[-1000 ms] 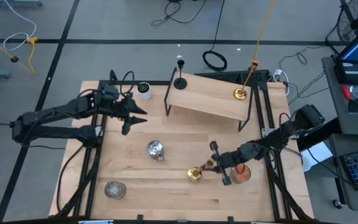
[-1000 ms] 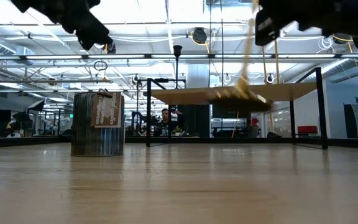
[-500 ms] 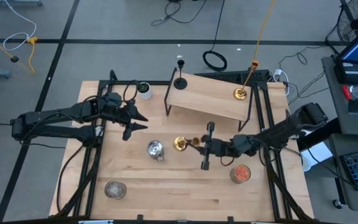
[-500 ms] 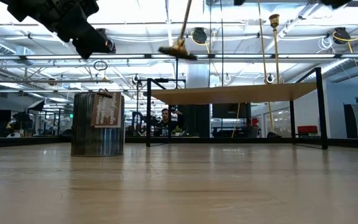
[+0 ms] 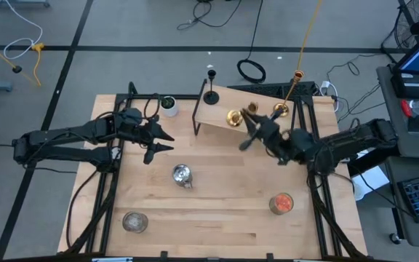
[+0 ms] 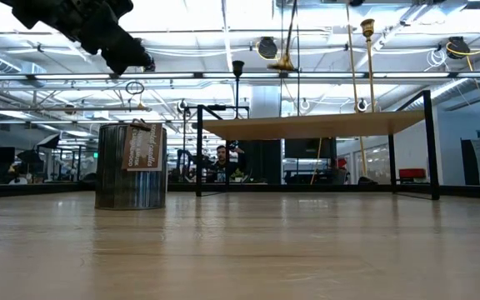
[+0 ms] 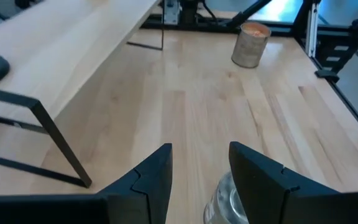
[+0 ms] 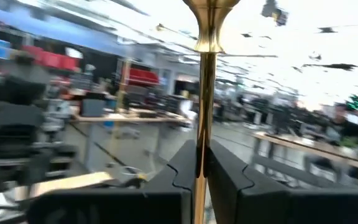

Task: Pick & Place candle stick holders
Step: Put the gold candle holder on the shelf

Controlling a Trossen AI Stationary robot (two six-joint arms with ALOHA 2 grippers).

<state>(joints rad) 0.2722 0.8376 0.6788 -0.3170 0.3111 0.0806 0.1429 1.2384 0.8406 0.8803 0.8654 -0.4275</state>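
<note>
Brass holder (image 5: 233, 116), round base w/ slim stem, is up in the air in the right gripper (image 5: 252, 121), upper centre of the high view, over the raised wooden shelf (image 5: 220, 116). Right wrist view shows the fingers (image 8: 179, 168) closed tight on the stem, candle-cup end flaring at frame top. In the low view the base sits clearly above the shelf board, so it's not landed yet. Shelf already carries the black stemmed holder (image 5: 211, 95) at its upper-left end and a second brass holder (image 5: 281, 109) w/ a tall stem at its right end; the free spot is the bare wood between them. To do this step well, I'd say: get the stem vertical before going down, descend slow so the base meets the board flat, keep apart from both neighbours, esp. the tall brass one just beside the gripper, and let go only once the base is fully seated; a tilted release on a narrow base prob tips. Left gripper (image 5: 153, 142) hangs over the table left of centre, jaws apart, holding nothing, w/ a clear glass cup (image 5: 182, 175) below and right of it. Another glass cup (image 5: 134, 221) sits lower left, orange-red cup (image 5: 281, 203) lower right, both still on the table (image 5: 217, 218). White cup (image 5: 169, 105) stands left of the shelf.
</note>
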